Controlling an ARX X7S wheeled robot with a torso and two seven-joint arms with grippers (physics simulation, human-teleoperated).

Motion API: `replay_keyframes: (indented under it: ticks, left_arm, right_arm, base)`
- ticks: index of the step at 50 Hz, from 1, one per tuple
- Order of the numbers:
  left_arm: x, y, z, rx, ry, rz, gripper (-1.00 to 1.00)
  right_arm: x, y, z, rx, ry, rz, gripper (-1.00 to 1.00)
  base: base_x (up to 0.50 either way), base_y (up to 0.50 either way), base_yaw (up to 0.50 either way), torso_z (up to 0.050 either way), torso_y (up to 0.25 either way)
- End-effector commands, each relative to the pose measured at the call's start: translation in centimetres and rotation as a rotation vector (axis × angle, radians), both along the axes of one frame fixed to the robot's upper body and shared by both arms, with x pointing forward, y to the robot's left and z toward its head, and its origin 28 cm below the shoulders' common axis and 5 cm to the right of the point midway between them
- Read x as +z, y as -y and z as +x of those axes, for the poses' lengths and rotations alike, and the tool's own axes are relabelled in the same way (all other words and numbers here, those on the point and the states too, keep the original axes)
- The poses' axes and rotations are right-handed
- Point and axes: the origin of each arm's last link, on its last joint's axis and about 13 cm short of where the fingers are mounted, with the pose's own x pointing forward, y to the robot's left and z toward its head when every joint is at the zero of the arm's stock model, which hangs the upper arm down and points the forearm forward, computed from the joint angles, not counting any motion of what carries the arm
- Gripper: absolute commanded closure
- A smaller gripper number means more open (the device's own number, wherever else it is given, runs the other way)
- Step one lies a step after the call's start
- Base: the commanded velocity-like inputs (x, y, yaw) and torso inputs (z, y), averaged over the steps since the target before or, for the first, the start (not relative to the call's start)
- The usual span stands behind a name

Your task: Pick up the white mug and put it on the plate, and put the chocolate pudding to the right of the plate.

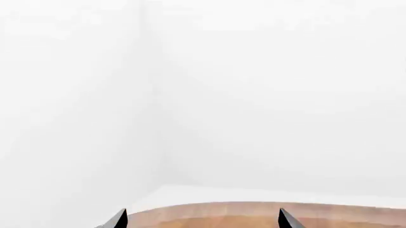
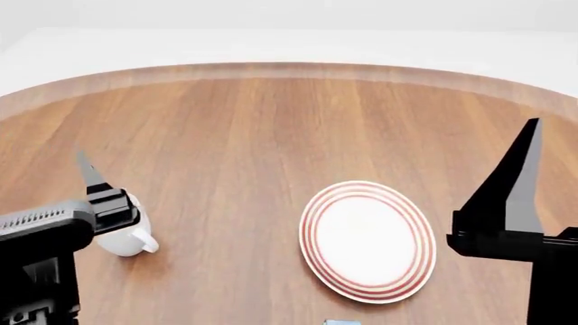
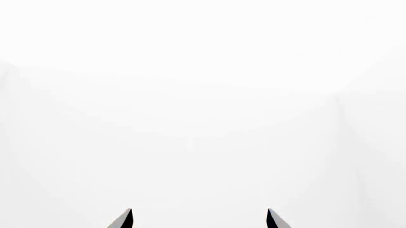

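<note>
Left wrist view: the left tool [image 1: 201,219] is spread wide, grasping nothing, above the worktop [image 1: 254,213] edge.

Head view: the mug [image 2: 129,237] stands partly behind the left tool, well left of the plate [image 2: 367,240]. The pudding [image 2: 342,322] barely shows below the plate.

Right wrist view: the right tool [image 3: 199,219] is spread too, before white wall.

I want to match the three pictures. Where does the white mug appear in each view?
Head view: white mug at lower left, partly behind the left gripper.
Left wrist view: not in it.
Right wrist view: not in it.
Shared landmark: the table edge, head and left wrist only.
</note>
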Motion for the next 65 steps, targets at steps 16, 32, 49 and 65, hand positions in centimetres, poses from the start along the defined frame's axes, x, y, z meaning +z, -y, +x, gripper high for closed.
replay_keyframes:
  ticks: [16,32,49,65]
  left_arm:
    - [3.4,5.8,3.7,-0.024,-0.253,-0.049,-1.00]
    - [4.5,7.3,8.2,0.073,-0.350,-0.262,-1.00]
    - [4.3,7.3,12.5,0.241,-0.399,-0.399,-1.00]
    - [3.3,7.9,14.1,0.379,-0.454,-0.504,-1.00]
  right_arm:
    - [-0.2,0.0,0.0,-0.003,0.000,-0.016,-1.00]
    - [-0.2,-0.2,-0.2,0.009,0.002,-0.016,-1.00]
    - [0.1,-0.3,-0.2,0.022,0.004,-0.011,-1.00]
    - [0.0,-0.3,-0.2,0.026,0.001,-0.001,-1.00]
  base:
    - [0.00,0.00,0.00,0.000,0.000]
    - [0.00,0.00,0.00,0.000,0.000]
    - [0.00,0.00,0.00,0.000,0.000]
    - [0.00,0.00,0.00,0.000,0.000]
